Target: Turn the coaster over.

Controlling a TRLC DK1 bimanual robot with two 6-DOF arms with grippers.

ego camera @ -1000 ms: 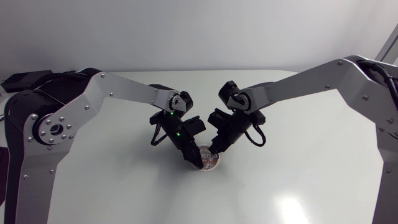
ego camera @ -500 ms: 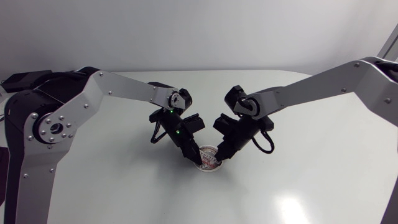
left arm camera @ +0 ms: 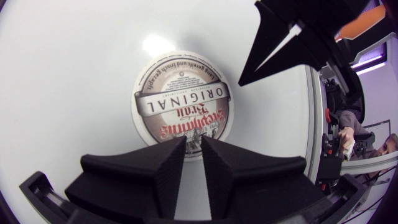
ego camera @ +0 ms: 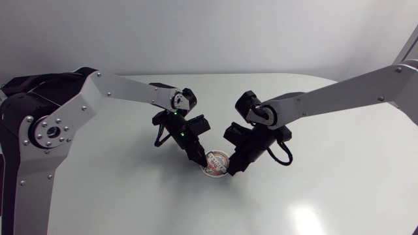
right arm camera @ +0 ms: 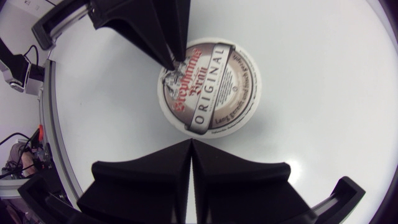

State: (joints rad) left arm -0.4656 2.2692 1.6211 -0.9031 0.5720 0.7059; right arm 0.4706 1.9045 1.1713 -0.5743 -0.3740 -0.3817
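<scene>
The coaster (ego camera: pixel 216 164) lies flat on the surface (ego camera: pixel 326 189), print up, so I judge the flip still undone. My left jaws, narrowly parted, touch 1 edge. My right jaws, closed together, sit just beside the opposite edge.

Near rim of coaster (left arm camera: pixel 182 106) hidden under left end effector (left arm camera: pixel 193 142).
</scene>
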